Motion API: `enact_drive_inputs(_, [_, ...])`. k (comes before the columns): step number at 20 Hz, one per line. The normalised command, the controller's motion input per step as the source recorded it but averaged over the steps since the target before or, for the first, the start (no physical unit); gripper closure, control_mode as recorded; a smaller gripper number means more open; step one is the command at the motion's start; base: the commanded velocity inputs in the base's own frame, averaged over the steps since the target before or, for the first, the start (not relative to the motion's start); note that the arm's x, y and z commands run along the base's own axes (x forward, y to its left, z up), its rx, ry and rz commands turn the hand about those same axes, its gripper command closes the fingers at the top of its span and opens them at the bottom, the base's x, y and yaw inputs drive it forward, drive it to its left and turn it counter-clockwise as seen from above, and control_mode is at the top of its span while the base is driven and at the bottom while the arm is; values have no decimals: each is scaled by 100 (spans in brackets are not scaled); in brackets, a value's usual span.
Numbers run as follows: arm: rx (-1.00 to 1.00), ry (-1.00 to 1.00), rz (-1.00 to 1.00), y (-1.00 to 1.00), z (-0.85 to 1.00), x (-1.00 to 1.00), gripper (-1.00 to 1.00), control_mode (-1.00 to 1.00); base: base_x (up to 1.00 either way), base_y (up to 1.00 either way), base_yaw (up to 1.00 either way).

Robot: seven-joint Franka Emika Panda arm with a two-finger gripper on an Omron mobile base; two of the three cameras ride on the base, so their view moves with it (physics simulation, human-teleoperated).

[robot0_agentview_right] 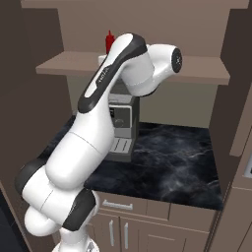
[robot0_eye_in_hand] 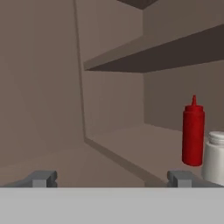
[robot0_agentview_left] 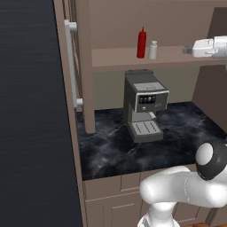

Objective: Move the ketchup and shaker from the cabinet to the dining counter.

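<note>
On the cabinet [robot0_agentview_left: 84, 66] shelf, above the short marble worktop [robot0_agentview_left: 177, 133] with the coffee machine [robot0_agentview_left: 144, 104], is where both things sit right now, so nothing has been carried over to the dining counter yet. Going left to right in the left base view: the open cabinet door with its silver bar handle [robot0_agentview_left: 73, 62] is on the far left, then the ketchup [robot0_agentview_left: 141, 43] standing upright, then the shaker [robot0_agentview_left: 153, 50] just beside it on its right, also upright, and well off to the right at shelf height is the gripper [robot0_agentview_left: 188, 50], pointing left toward the pair. It's empty, and in the hand view the two fingertips [robot0_eye_in_hand: 43, 178] stand spread as wide as they go with nothing between them. That view also gives the relation that matters: the ketchup and shaker both sit off to the right edge of the frame, not centred between the fingers, with the shaker nearer the camera and partly in front of the bottle's base. So my guess is the hand needs to shift sideways to line either one up in the gap, and since both have their long axis vertical, a level side-on grab around the body looks sensible. The shaker looks like the easier first pick, being the closer one. The shelf holds just those two as far as I can see; the shelf above looks bare from here.
</note>
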Motion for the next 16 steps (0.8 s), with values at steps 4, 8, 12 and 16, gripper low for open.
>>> enact_drive_inputs(4, [0,0,0,3,-1,26,-100,-100,0,0,0])
enact_drive_inputs(8, [0,0,0,7,0,27,-100,-100,0,0,0])
enact_drive_inputs(12, [0,0,0,3,0,20,-100,-100,0,0,0])
enact_drive_inputs(16, [0,0,0,1,-1,29,-100,-100,0,0,0])
